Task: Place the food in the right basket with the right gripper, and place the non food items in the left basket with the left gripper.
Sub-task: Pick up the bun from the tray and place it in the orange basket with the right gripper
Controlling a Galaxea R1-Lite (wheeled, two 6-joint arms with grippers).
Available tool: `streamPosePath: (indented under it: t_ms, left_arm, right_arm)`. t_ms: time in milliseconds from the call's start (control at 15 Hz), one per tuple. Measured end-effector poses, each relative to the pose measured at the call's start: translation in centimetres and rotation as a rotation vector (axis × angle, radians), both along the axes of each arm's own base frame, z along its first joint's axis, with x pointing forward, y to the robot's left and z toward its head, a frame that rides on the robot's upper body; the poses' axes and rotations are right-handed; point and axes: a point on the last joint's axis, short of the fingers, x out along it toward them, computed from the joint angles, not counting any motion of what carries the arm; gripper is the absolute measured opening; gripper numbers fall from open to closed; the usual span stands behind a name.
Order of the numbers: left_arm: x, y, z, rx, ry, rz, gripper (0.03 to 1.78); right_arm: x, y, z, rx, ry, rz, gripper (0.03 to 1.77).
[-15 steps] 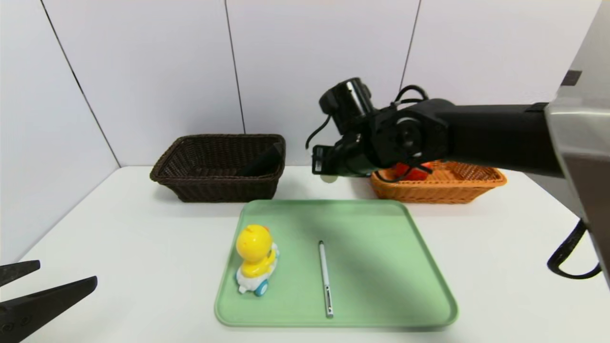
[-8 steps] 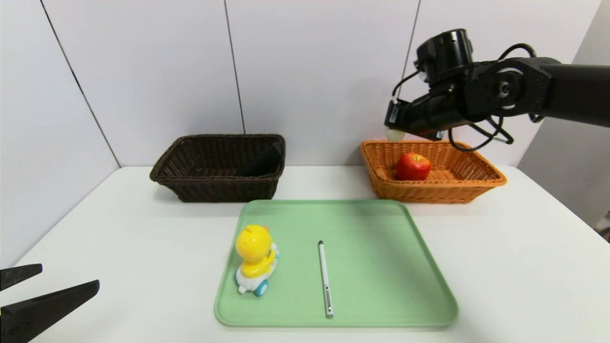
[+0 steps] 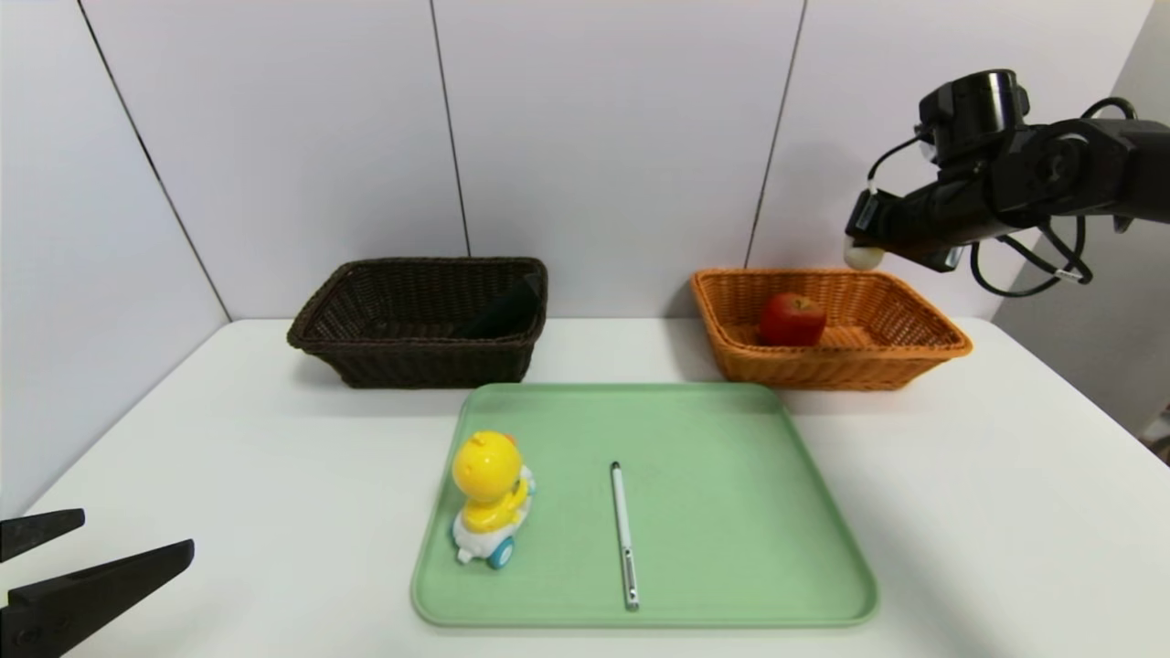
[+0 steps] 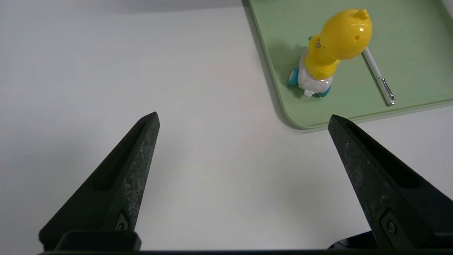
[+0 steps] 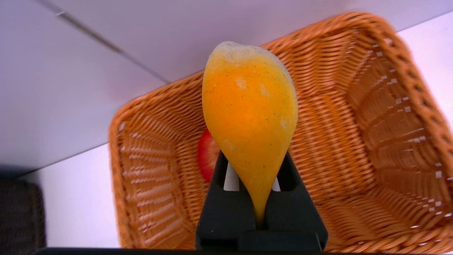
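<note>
One right claw raised above orange basket, pinching food piece

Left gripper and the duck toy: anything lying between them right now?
Nothing. In the left wrist view, only bare white table and the green tray's rim separate the open left gripper from the duck toy.

Item count: two baskets, two food pieces, three non-food items, one tray, two grippers.

Baskets: one orange-tan basket below the right gripper, one dark brown basket well to its left. Food: one white-and-orange piece clamped in that pincer, one red apple below it. Non-food: one duck toy, one pen, one black pouch. One green tray well to the right of the spread-jawed left gripper.
</note>
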Motion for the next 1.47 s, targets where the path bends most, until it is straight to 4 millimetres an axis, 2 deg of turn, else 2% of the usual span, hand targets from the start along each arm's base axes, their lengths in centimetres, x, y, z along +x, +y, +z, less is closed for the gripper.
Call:
streamPosePath:
  t_ms: [200, 600, 800, 1000, 1200, 1467]
  left_arm:
    - [0.0, 0.0, 0.0, 0.0, 0.0, 0.0, 1.69]
    - [0.0, 0.0, -0.1, -0.002, 0.001, -0.002, 1.69]
    - [0.0, 0.0, -0.1, -0.001, 0.001, -0.002, 1.69]
    - [0.0, 0.0, -0.1, -0.002, 0.002, -0.004, 1.69]
    - [0.0, 0.0, -0.1, -0.002, 0.003, -0.005, 1.69]
    - [-0.1, 0.0, -0.1, -0.003, 0.0, -0.003, 1.69]
  right_arm:
    - [1.0, -1.6, -1.6, -0.004, 0.039, -0.038, 0.11]
    - [2.8, -2.0, -5.0, -0.01, 0.116, -0.055, 0.14]
    - [3.2, -1.9, -5.8, -0.014, 0.126, -0.059, 0.64]
    - [3.3, -2.0, -5.9, -0.016, 0.129, -0.06, 0.99]
    - [3.2, -1.9, -5.8, -0.016, 0.128, -0.059, 1.22]
    - [2.8, -1.6, -5.0, -0.017, 0.112, -0.052, 1.42]
